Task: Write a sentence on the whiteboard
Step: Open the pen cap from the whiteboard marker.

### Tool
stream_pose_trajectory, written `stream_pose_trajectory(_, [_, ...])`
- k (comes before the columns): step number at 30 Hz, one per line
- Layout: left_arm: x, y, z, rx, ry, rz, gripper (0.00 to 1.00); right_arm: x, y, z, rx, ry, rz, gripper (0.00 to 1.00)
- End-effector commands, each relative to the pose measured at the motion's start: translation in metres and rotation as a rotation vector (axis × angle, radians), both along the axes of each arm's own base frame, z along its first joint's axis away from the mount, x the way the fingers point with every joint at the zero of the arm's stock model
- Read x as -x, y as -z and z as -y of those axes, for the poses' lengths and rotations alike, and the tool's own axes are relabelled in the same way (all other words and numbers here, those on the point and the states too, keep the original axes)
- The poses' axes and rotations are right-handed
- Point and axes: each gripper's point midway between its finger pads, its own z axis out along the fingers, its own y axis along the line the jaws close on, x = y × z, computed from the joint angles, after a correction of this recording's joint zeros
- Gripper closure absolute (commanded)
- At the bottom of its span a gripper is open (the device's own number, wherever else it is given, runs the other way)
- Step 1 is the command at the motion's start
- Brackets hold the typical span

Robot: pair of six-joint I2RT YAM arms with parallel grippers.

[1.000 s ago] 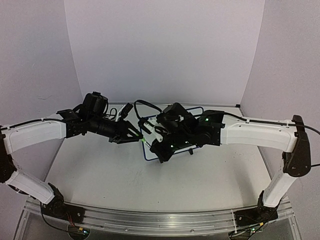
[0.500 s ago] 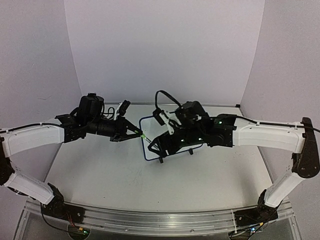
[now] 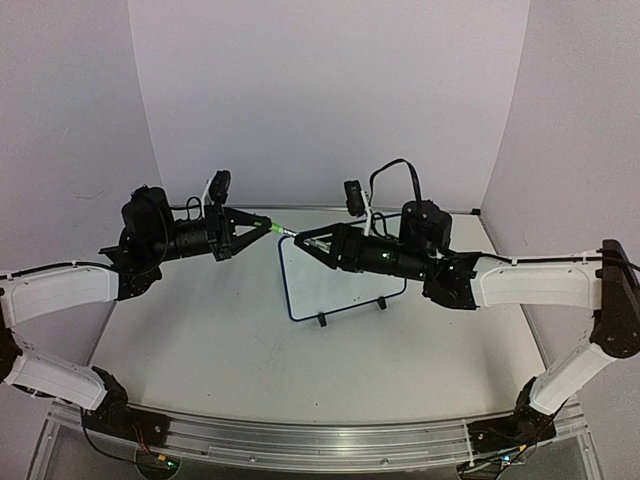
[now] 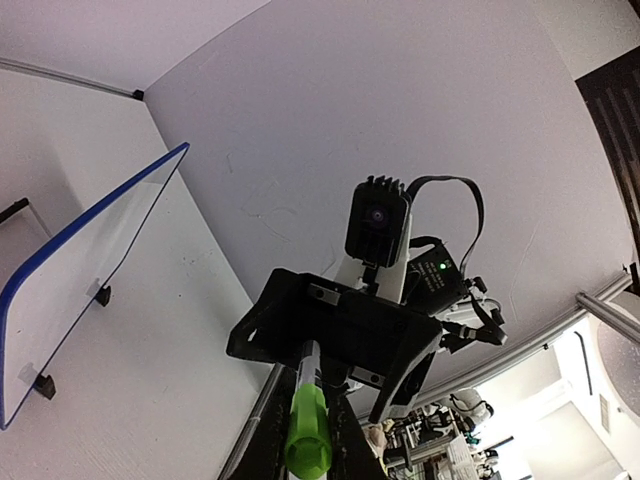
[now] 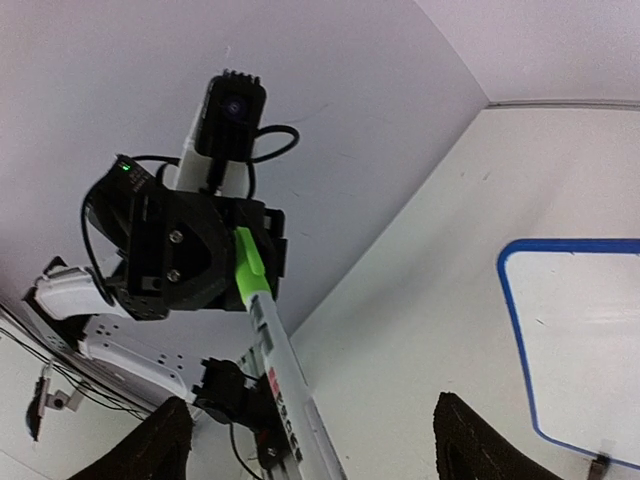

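Both arms reach in from the sides and meet tip to tip above the middle of the table (image 3: 250, 360). The left arm bends at its elbow out on the left. Its white forearm runs right and rises, so the left hand (image 3: 258, 226) points right, well above the table top. That hand is clamped on the green end of a marker (image 5: 272, 345), whose white barrel sticks out to the right.

The right arm mirrors it, with its elbow at the right edge and its forearm running left. The right hand (image 3: 305, 240) points left, level with the left one. Its fingers (image 5: 165, 440) stand wide apart, and the barrel passes between them. They do not appear to close on it.

The whiteboard (image 3: 335, 295) stands on the table on its two black feet, near the centre and just right of it. It sits below the right hand and wrist, and its far left corner lies under the spot where the two hands meet. The marker hangs in the air above it, well apart from its surface.
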Motion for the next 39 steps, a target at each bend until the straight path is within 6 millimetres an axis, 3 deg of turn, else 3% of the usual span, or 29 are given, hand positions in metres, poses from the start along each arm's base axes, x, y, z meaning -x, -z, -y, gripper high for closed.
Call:
stream_pose_trajectory(1, [0.007,-0.026,-0.003,0.092,0.026,0.062,1.0,0.013,-0.041,-0.008,-0.208,-0.086,0.019,0.26])
stream_pose_trajectory(39, [0.005,0.001,0.003,-0.036,0.044,-0.008,1.0,0.023,-0.051,-0.027,-0.245,-0.156,0.047,0.6])
